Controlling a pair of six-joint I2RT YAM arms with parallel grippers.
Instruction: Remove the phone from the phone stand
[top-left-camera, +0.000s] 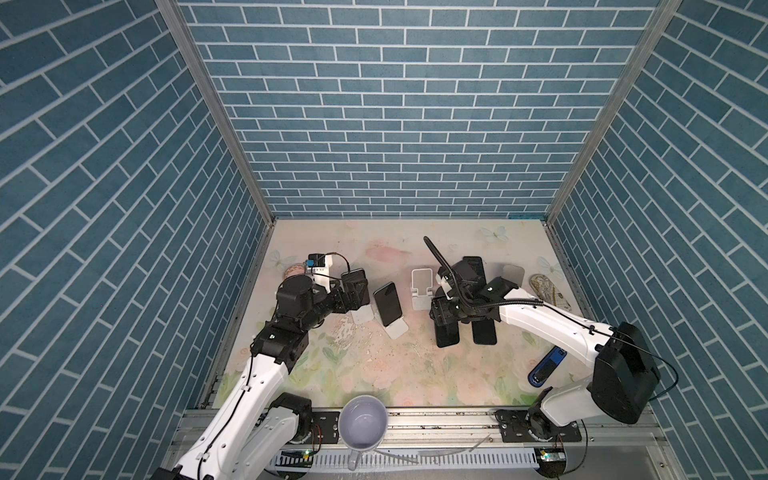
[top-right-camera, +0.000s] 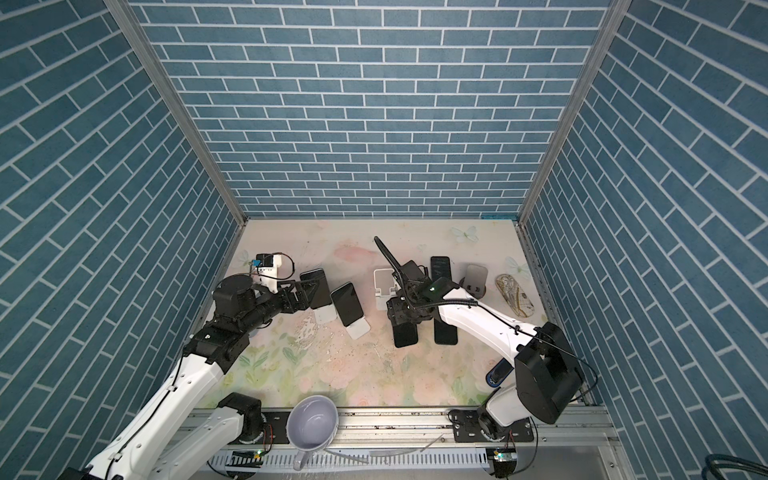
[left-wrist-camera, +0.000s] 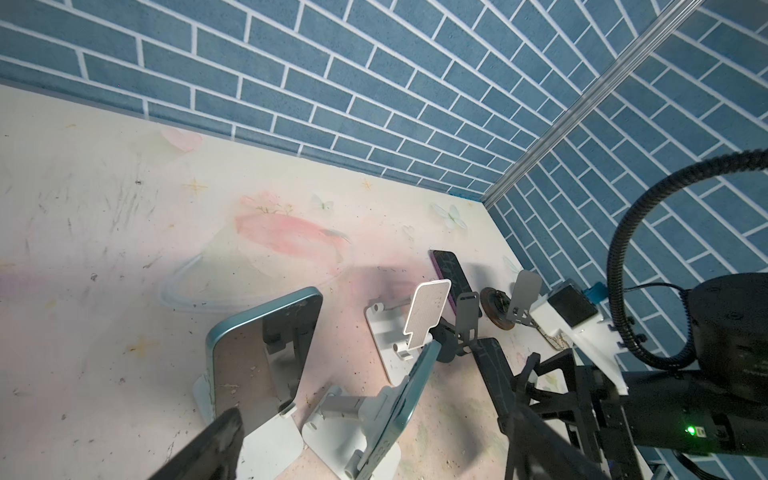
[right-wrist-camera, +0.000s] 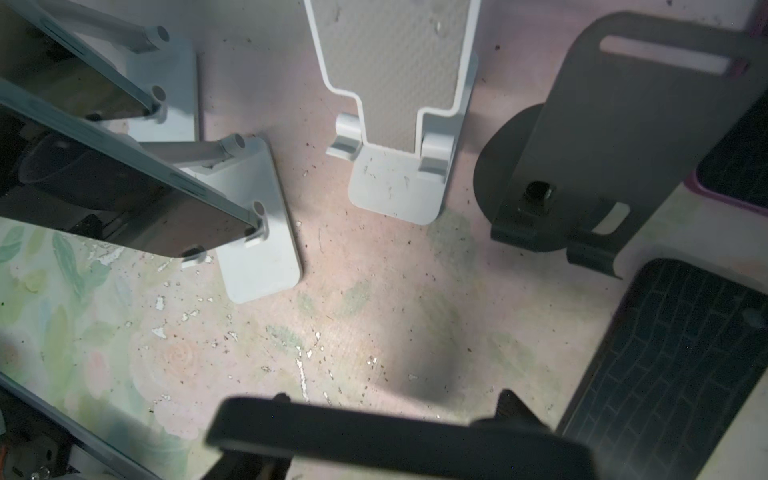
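Observation:
Two teal-edged phones lean on white stands left of centre: one phone (top-left-camera: 358, 279) (left-wrist-camera: 262, 353) on its stand (top-left-camera: 362, 316), and a second phone (top-left-camera: 386, 303) (left-wrist-camera: 399, 407) on its stand (top-left-camera: 397, 329). My left gripper (top-left-camera: 352, 293) (left-wrist-camera: 365, 449) is open right at the first phone, with nothing held. My right gripper (top-left-camera: 444, 318) (right-wrist-camera: 395, 415) is shut on a black phone (top-left-camera: 448, 338) (right-wrist-camera: 395, 440), held low in front of an empty white stand (top-left-camera: 423, 286) (right-wrist-camera: 399, 83).
A second black phone (top-left-camera: 484, 332) (right-wrist-camera: 673, 365) lies flat beside the held one. A dark grey stand (top-left-camera: 512, 274) (right-wrist-camera: 623, 137) and a purple-edged phone (top-left-camera: 473, 266) sit behind. A patterned oval (top-left-camera: 548, 289), a blue object (top-left-camera: 546, 368) and a lavender-grey mug (top-left-camera: 362, 424) are nearby.

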